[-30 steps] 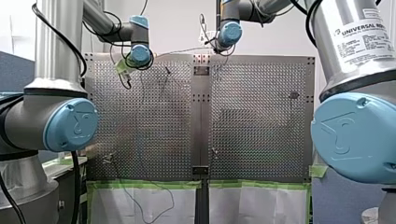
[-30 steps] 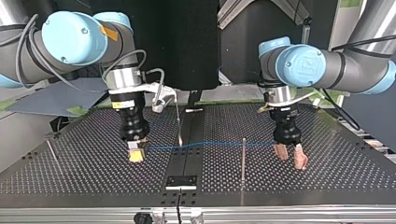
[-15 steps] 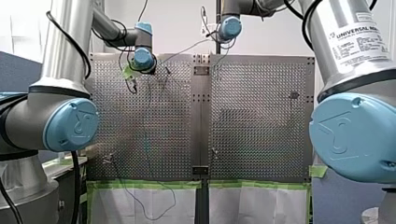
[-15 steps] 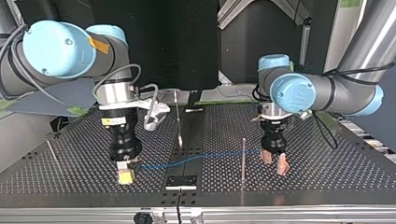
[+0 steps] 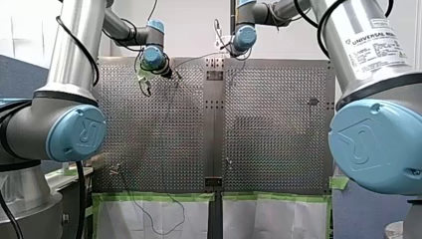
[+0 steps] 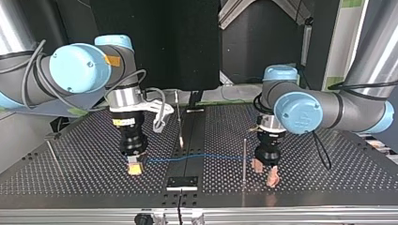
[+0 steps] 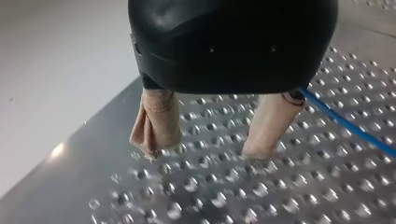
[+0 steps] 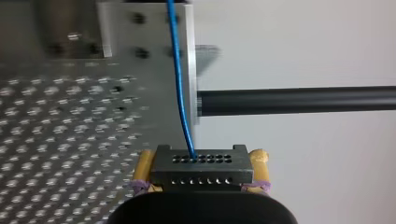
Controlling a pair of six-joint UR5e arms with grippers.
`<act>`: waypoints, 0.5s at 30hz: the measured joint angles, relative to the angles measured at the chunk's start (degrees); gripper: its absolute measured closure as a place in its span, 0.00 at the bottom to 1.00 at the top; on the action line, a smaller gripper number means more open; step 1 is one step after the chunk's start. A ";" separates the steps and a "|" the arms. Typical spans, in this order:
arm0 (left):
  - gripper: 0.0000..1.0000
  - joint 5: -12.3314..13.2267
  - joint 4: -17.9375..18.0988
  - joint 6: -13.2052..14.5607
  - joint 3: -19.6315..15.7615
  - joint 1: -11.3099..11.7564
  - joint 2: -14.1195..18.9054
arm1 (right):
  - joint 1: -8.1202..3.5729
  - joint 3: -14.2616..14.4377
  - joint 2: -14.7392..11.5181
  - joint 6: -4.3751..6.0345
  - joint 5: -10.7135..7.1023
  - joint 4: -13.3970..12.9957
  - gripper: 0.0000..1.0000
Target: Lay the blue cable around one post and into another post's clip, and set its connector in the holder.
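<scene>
The connector (image 8: 201,167) is being held across its width by my right gripper (image 6: 134,167) (yellow pads are showing at both its ends in the right wrist view), low over the perforated surface (image 6: 324,180) at the top view's left, so its seating in the holder is being judged as not yet done. The blue cable (image 6: 197,156) is being carried from it in a shallow line across the middle of the surface to a thin upright post (image 6: 244,159) and on toward my left gripper (image 7: 205,148). The beige-padded fingers (image 7: 156,123) of that gripper are being shown wide apart with nothing between their tips, and the cable is being held up at the base of the fingers. No turn around the post is being shown, and which side of it the cable runs cannot be told. A second post (image 6: 179,117), farther back, is being left well apart from the cable, so both the wrap and the clipping are being judged as outstanding.
</scene>
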 joint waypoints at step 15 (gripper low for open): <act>0.00 -1.33 -6.61 3.70 7.44 0.44 0.05 | -2.19 6.07 0.94 0.68 1.31 -3.72 1.00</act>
